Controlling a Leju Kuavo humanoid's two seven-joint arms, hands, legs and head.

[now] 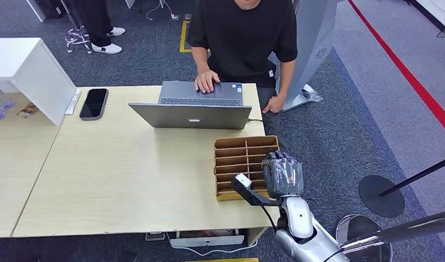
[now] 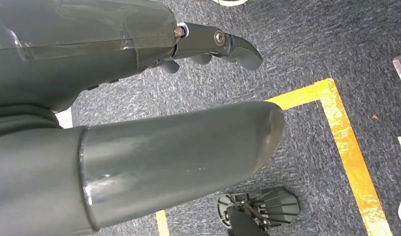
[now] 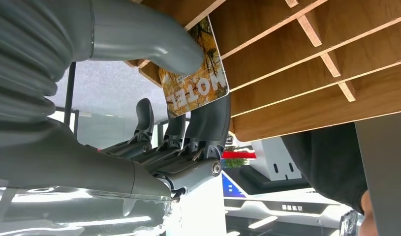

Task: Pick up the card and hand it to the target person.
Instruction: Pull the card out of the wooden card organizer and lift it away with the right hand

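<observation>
A card (image 3: 193,81) printed with an autumn picture and the word HOTEL is pinched between the thumb and a finger of my right hand (image 3: 154,123), right at the edge of the wooden slotted box (image 3: 311,64). From the head view, my right hand (image 1: 283,174) hovers over the right side of that box (image 1: 244,150), near the table's front right corner; there the hand hides the card. The target person (image 1: 242,33), in a black shirt, sits behind the table with one hand on a laptop (image 1: 195,109). My left hand (image 2: 139,142) hangs above the carpet, fingers apart, holding nothing.
A black phone (image 1: 94,102) lies at the table's back left beside a white box (image 1: 29,71). A stanchion base (image 1: 381,195) and poles stand on the carpet to my right. Another person's legs (image 1: 97,24) are at the far left.
</observation>
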